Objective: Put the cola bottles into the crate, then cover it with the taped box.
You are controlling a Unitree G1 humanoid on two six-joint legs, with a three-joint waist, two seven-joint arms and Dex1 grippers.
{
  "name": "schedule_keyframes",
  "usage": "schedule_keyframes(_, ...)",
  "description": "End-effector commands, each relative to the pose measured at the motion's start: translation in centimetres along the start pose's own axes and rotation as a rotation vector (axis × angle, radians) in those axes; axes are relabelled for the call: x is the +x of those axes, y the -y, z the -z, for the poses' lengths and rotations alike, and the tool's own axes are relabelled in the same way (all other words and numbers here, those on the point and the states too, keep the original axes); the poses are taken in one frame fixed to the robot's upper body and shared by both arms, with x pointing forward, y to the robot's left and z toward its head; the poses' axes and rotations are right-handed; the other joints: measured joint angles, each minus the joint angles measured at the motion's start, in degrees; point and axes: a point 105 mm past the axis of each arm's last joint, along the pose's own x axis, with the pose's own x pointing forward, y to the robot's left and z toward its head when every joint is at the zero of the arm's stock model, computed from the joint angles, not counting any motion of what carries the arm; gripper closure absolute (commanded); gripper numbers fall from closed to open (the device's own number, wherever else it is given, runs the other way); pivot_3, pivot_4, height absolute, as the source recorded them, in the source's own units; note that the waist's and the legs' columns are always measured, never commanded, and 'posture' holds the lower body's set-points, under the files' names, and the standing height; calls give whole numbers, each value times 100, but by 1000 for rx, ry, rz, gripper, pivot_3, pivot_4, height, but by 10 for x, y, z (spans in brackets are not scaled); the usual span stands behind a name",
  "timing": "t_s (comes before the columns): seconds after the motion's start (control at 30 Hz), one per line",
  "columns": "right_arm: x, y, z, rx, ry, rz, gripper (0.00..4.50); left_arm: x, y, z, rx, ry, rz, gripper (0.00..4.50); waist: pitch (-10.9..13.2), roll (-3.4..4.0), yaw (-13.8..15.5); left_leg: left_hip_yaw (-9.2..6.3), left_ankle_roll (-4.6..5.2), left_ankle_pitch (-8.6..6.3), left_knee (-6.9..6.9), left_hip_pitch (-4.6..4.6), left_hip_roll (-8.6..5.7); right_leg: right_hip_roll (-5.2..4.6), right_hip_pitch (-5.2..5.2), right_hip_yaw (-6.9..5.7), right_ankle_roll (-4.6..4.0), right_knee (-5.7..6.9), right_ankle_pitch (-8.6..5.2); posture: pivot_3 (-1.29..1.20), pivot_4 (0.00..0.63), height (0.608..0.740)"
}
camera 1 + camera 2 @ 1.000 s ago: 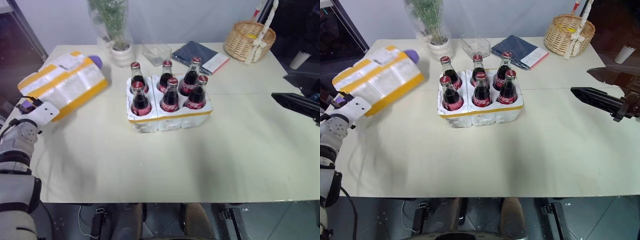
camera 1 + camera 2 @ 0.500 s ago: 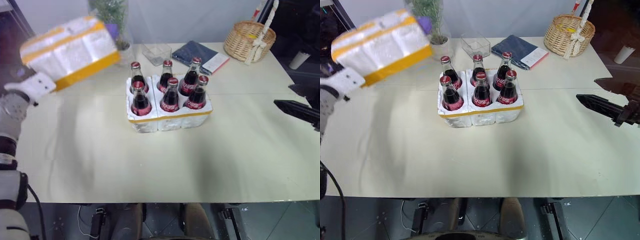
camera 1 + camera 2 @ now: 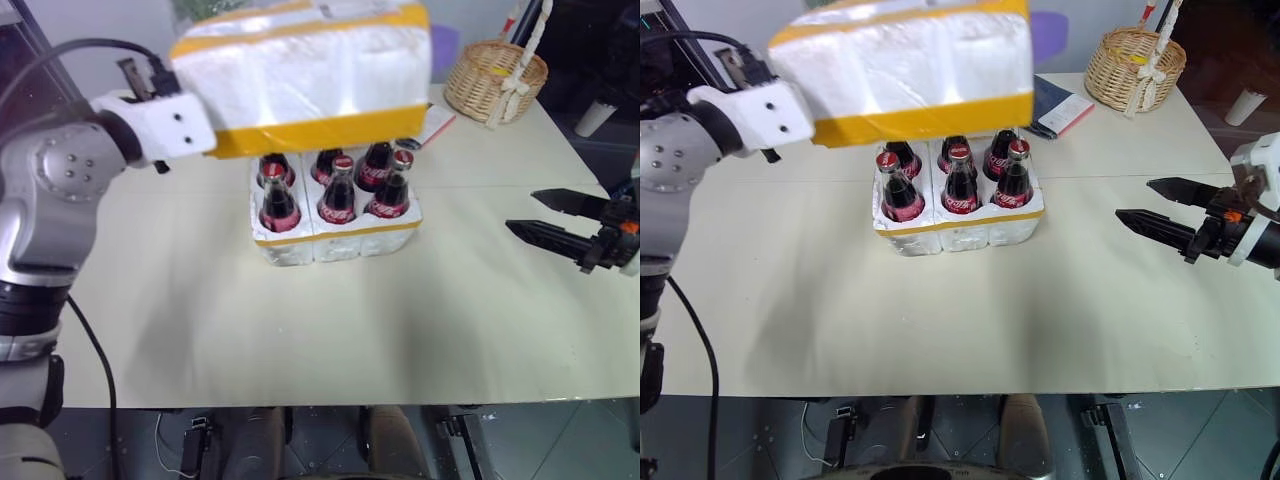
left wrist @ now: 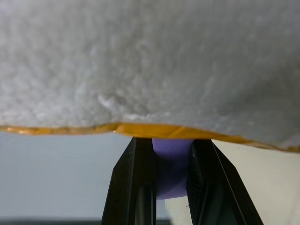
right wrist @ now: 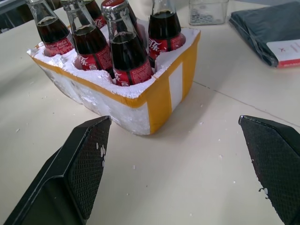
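The taped box [image 3: 300,75], white foam with broad yellow bands, hangs in the air just above the cola bottles [image 3: 338,195] and hides the tops of the back row. My left gripper [image 4: 171,140] is shut at the box's left end, under its lower edge, with a purple piece [image 4: 171,168] between its fingers. Several bottles stand upright in the wells of the crate [image 3: 335,238], a low white foam block with a thin yellow band. My right gripper [image 3: 522,212] stands open to the right of the crate, above the table, with nothing in it.
A wicker basket [image 3: 497,80] sits at the table's back right. A dark blue folder [image 5: 269,28] and a clear container [image 5: 206,9] lie behind the crate. A white cup [image 3: 598,118] stands beyond the table's right edge.
My left arm has swung the taped box up and to the right, from the table's left side to over the crate. The right gripper has come a little lower and further into view.
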Motion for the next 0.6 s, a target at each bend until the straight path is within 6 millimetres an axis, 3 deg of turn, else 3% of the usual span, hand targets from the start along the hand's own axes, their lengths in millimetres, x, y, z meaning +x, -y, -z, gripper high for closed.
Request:
schedule_keyframes(0.03, -1, -2, -11, -34, 50, -6, 0, -11, 2, -16, 41, 4, 28, 4225, 0, 0, -5, -1, 0, 0, -1, 1, 0, 1, 0, 0, 0, 0, 0, 0, 150, 737)
schedule_keyframes(0.13, 1, -4, -8, -29, 59, -13, 0, -13, 15, -28, 45, 28, 76, 4225, 0, 0, 11, -1, 0, 0, -1, 1, 0, 0, 1, 0, 0, -1, -1, 0, 150, 737)
schedule_keyframes(0.3, 3, -7, -6, -24, 72, -15, 0, -17, 34, -16, 117, -36, 149, 4225, 0, 0, 11, -1, 0, 0, 1, 1, 0, 0, 3, 0, 0, -1, -1, 0, 150, 737)
schedule_keyframes(0.33, 4, -8, -7, -22, 78, -15, 0, -18, 39, -13, 115, -47, 170, 3202, 0, 0, 1, -2, 0, 0, -1, 3, 0, 1, 3, 0, 0, -1, -1, 0, 150, 737)
schedule_keyframes(0.43, 4, -8, -9, -8, 99, -16, 0, -20, 44, -12, 169, -51, 180, 1909, 0, 0, 6, -2, 1, 0, -1, 4, 1, 1, 3, 0, -1, -1, -1, 0, 150, 737)
schedule_keyframes(0.53, 5, -8, -10, -3, 108, -18, 0, -20, 50, -7, 224, -61, 175, 244, 0, 0, 19, -2, 1, 0, 0, 3, 0, 0, 4, 0, -1, -2, -1, 0, 150, 737)
schedule_keyframes(0.6, 7, -9, -10, 0, 110, -22, 0, -21, 57, -5, 220, -56, 173, 32, 0, 0, 21, -2, 0, 0, 0, 3, 0, 0, 5, 0, -1, -2, -1, 0, 150, 737)
